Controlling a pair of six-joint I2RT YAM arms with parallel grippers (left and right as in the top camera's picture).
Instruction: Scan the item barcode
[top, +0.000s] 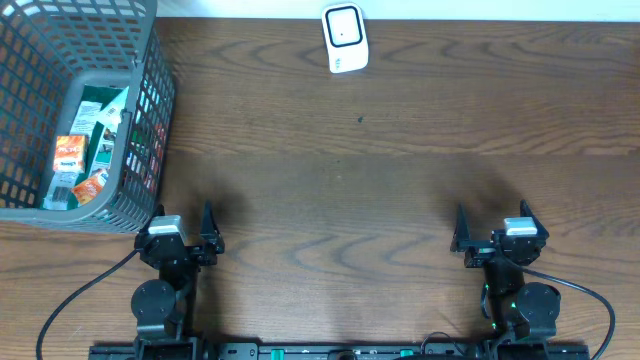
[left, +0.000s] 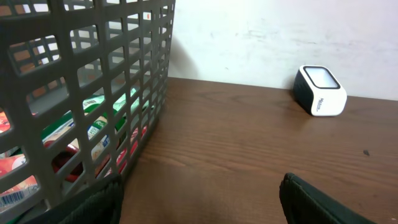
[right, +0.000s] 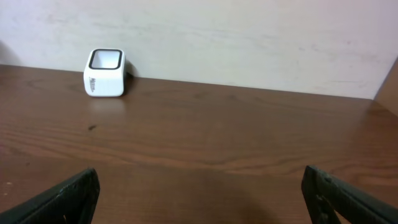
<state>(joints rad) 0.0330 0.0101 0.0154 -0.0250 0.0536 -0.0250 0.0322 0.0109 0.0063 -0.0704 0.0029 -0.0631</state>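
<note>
The packets (top: 82, 150) to be scanned are lying heaped inside the grey mesh basket (top: 150, 100), which is being kept at the left edge of the worktop (top: 330, 190) — probably within reach of the left arm. The white scanner (top: 344, 38) is standing at the far edge, its window facing upward, seemingly so a barcode can be presented from above. The left fingers (left: 323, 205) are being held apart and empty near the basket's corner; the right fingers (right: 348, 199) are being held wide apart, also empty. Bare wood is being left open between arms and scanner — only the basket wall is hemming movement in.
</note>
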